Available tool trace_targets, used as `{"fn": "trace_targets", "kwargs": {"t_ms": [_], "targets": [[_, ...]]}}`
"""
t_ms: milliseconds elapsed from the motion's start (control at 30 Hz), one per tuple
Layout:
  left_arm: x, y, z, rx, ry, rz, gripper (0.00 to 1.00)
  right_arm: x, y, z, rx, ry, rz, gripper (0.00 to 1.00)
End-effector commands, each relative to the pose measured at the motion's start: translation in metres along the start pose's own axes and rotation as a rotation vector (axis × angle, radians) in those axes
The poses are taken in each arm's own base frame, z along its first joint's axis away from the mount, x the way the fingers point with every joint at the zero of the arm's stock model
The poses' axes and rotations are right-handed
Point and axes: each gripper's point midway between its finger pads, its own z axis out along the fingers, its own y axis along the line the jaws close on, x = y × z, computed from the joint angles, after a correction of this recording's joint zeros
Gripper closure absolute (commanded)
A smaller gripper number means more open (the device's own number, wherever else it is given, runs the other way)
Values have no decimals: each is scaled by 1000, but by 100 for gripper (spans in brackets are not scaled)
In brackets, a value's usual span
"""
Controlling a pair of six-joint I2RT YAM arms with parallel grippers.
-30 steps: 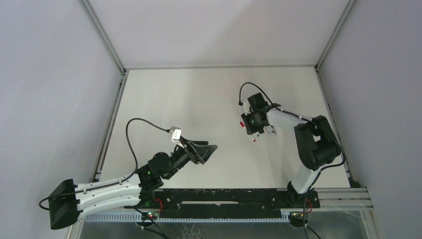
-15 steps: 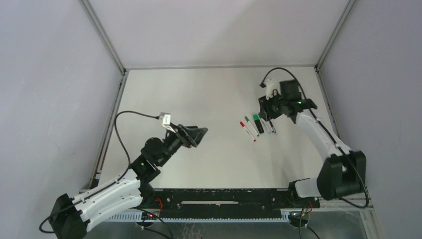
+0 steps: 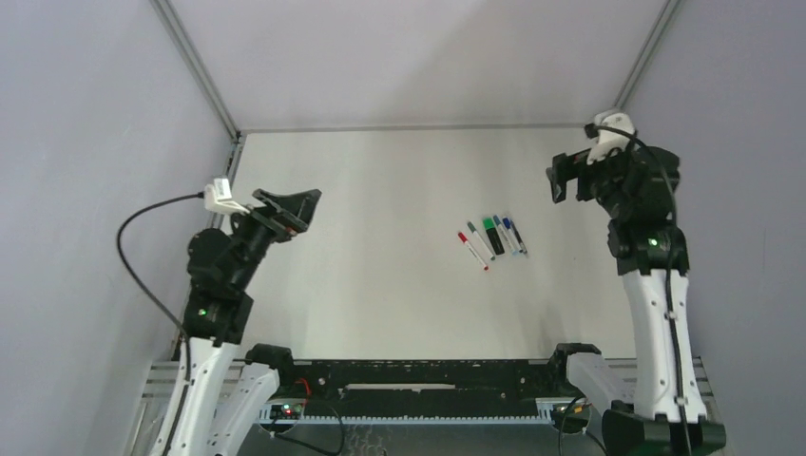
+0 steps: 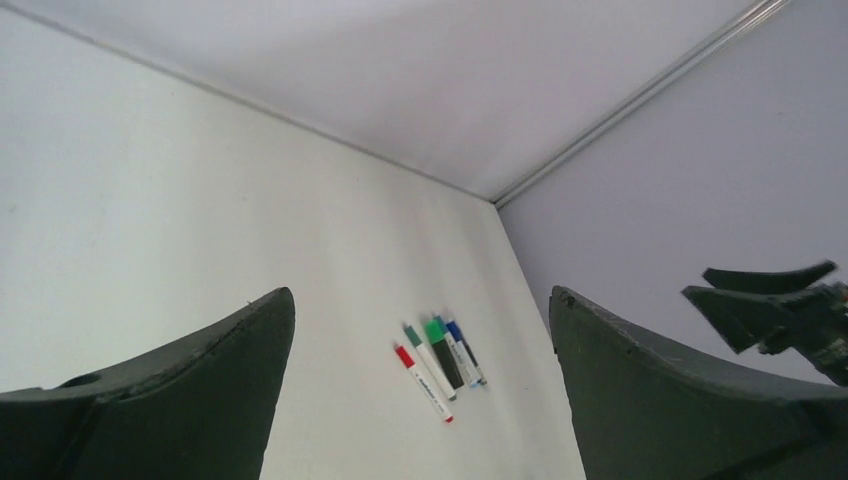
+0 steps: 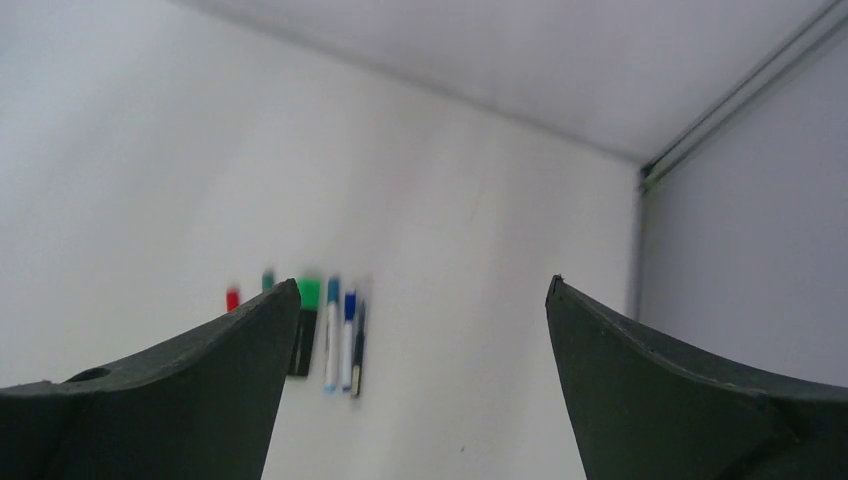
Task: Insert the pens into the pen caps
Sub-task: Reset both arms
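Several pens [image 3: 491, 240] lie side by side on the white table, right of centre. Most have white barrels; one is thicker and black [image 4: 446, 354]. Each carries a coloured pen cap at its far end, from the red cap [image 3: 463, 237] on the left to bright green [image 3: 488, 224] and blue. My left gripper [image 3: 293, 204] hangs open, high over the table's left side, far from the pens. My right gripper [image 3: 567, 178] is open too, raised near the right wall. The left wrist view shows the row of pens [image 4: 440, 360] between my open gripper [image 4: 420, 291]. In the right wrist view the pens [image 5: 328, 335] are blurred, partly behind the left finger of the open gripper [image 5: 423, 282].
Grey walls with aluminium corner posts [image 3: 200, 71] enclose the table on three sides. A black rail [image 3: 418, 375] holding both arm bases runs along the near edge. My right gripper [image 4: 775, 300] shows at the right edge of the left wrist view.
The right gripper opened and pulled up and back to the right wall, uncovering the row of pens on the table. The left arm swung left and upward, opening wider.
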Motion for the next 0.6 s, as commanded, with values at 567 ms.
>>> {"fn": "trace_targets", "kwargs": {"t_ms": [567], "targets": [[-78, -85, -87, 46, -16, 338, 0, -135, 2, -125, 101, -310, 191, 0]]}}
